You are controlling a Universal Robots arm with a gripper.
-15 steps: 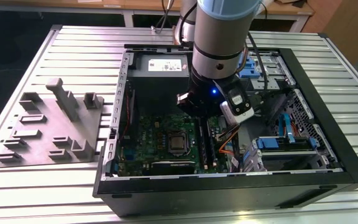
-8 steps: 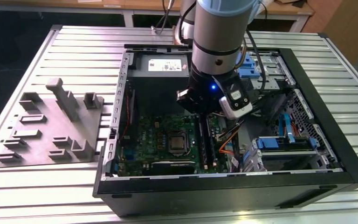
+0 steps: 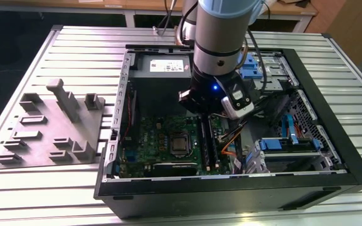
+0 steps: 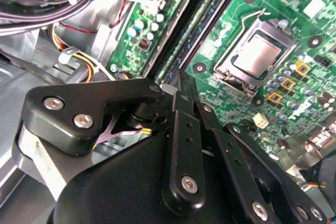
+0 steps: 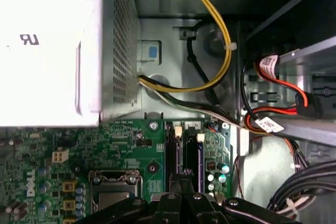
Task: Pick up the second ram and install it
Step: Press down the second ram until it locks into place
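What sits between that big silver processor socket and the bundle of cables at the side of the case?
In the second wrist view, long black memory slots run between the processor socket and the cable bundle, on the green motherboard.

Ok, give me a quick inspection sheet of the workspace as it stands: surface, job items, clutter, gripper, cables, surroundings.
Surface: ribbed metal table carrying the open computer case.
Job's things: RAM slots on the green motherboard; whether a stick is seated in them cannot be told.
Clutter: grey fixture plate at the exterior view's left of the case.
Gripper: gripper low over the RAM slots; fingers shut on nothing.
Cables: yellow cable; red and black cables; orange cable.
Surroundings: wooden bench behind the table.
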